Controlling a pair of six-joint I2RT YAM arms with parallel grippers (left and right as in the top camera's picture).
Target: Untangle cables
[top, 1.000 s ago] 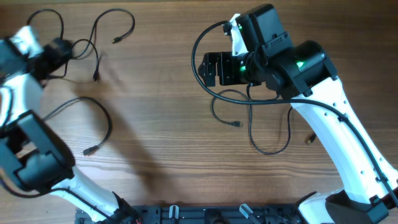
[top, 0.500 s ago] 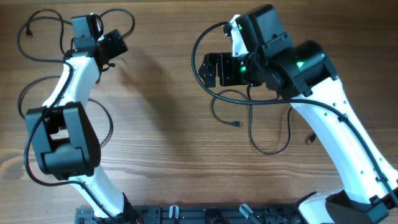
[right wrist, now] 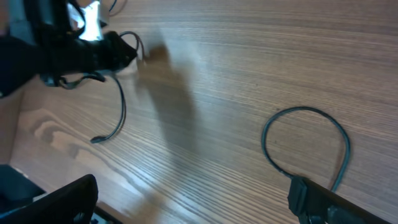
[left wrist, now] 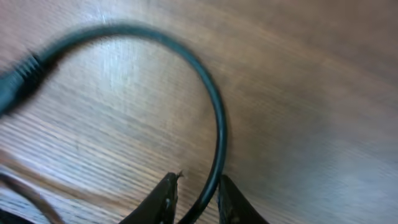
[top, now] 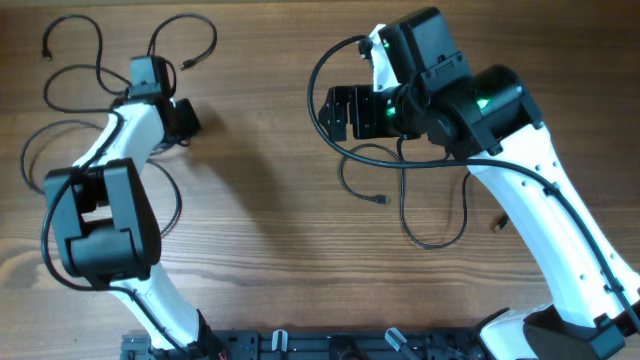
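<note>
The cables (top: 437,246) lie as loose black strands on the wooden counter (top: 270,250), in two groups set well apart. One group sprawls in open loops at the far left, around the left arm (top: 125,130). The other curls at centre right, beside and partly under the right arm (top: 520,170), with its small plug ends resting on the wood. In the left wrist view, one strand (left wrist: 214,106) sweeps in an arc from a blurred plug (left wrist: 18,78) at the left edge down between the two fingers (left wrist: 166,198). The left jaws stand narrow and straddle this strand. It lies against one finger, and a sliver of wood shows beside the other, so whether it is firmly pinched cannot be told. The right jaws stand wide with nothing between them, hovering over bare wood. In the right wrist view, a rounded loop (right wrist: 265,142) of cable lies flat on the counter, its lower end running up to one finger (right wrist: 317,199).
</note>
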